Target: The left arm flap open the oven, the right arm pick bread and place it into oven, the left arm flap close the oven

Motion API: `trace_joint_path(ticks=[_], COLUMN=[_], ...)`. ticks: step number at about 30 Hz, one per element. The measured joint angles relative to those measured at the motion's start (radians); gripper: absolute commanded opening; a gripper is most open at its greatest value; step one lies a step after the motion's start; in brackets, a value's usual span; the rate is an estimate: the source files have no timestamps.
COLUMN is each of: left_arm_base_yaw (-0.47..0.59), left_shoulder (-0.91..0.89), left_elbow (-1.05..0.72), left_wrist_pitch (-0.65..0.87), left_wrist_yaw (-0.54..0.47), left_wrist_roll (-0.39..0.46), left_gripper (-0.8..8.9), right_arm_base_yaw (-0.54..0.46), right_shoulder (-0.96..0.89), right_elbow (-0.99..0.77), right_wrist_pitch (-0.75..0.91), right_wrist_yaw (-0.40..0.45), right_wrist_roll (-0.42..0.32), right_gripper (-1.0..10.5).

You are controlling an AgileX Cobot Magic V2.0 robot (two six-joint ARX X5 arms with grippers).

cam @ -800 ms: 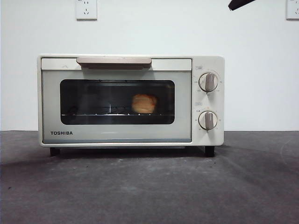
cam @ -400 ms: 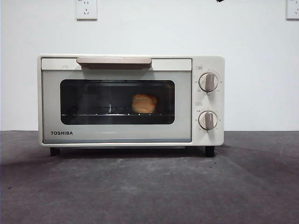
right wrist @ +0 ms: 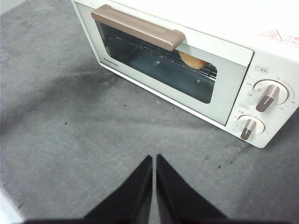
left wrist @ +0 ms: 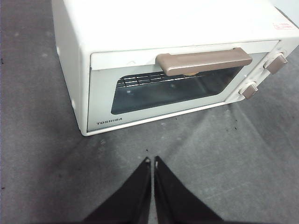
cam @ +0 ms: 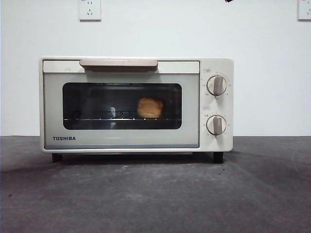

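Note:
The cream-white TOSHIBA oven (cam: 136, 104) stands on the dark grey table with its door shut. The golden bread (cam: 149, 108) lies on the rack inside, seen through the glass; a part of it shows in the right wrist view (right wrist: 192, 60). The oven also shows in the left wrist view (left wrist: 140, 28) and the right wrist view (right wrist: 224, 28). My left gripper (left wrist: 152, 161) is shut and empty, above the table in front of the oven. My right gripper (right wrist: 153, 158) is shut and empty, above the table in front of the oven's right part.
The grey table (cam: 155, 194) stretches in front of the oven. Two wall sockets (cam: 90, 8) sit high on the white wall. A small black arm tip (cam: 228, 1) shows at the top edge.
The black arm tip at the top right has withdrawn upward, almost out of the front view. The oven and the bread have not moved.

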State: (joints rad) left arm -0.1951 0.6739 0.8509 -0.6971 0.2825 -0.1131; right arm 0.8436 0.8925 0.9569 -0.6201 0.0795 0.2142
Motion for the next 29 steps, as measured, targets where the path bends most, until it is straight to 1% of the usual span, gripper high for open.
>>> trace_joint_path(ticks=[9,11,14,17,19,22,24,27,29], left_arm_base_yaw=[0.000,0.000,0.015,0.062,0.103,0.151,0.174,0.204,0.216], left_shoulder=[0.000,-0.007,-0.039,-0.101,-0.159,-0.248,-0.301,-0.378,-0.426], left_elbow=[0.000,0.000,-0.002,-0.034,-0.086,-0.177,-0.237,-0.341,-0.414], left_wrist_pitch=[0.014,0.013,0.044,0.187,0.298,0.423,0.481,0.523,0.528], left_wrist_yaw=[0.000,-0.008,-0.067,-0.166,-0.228,-0.300,-0.347,-0.409,-0.428], left_wrist_roll=[0.000,0.021,0.075,0.099,0.105,0.113,0.124,0.136,0.143], left_gripper=[0.16,0.22,0.29,0.28,0.28,0.28,0.28,0.28,0.28], right_arm_base_yaw=[0.000,0.000,0.000,0.000,0.000,0.000,0.000,0.000,0.000], right_shoulder=[0.000,0.000,0.000,0.000,0.000,0.000,0.000,0.000,0.000], right_elbow=[0.000,0.000,0.000,0.000,0.000,0.000,0.000,0.000,0.000], right_wrist_pitch=[0.000,0.000,0.000,0.000,0.000,0.000,0.000,0.000,0.000], right_wrist_yaw=[0.000,0.000,0.000,0.000,0.000,0.000,0.000,0.000,0.000], right_wrist_roll=[0.000,0.000,0.000,0.000,0.000,0.000,0.000,0.000,0.000], right_gripper=[0.1,0.1,0.1,0.1,0.1,0.1,0.1,0.1,0.1])
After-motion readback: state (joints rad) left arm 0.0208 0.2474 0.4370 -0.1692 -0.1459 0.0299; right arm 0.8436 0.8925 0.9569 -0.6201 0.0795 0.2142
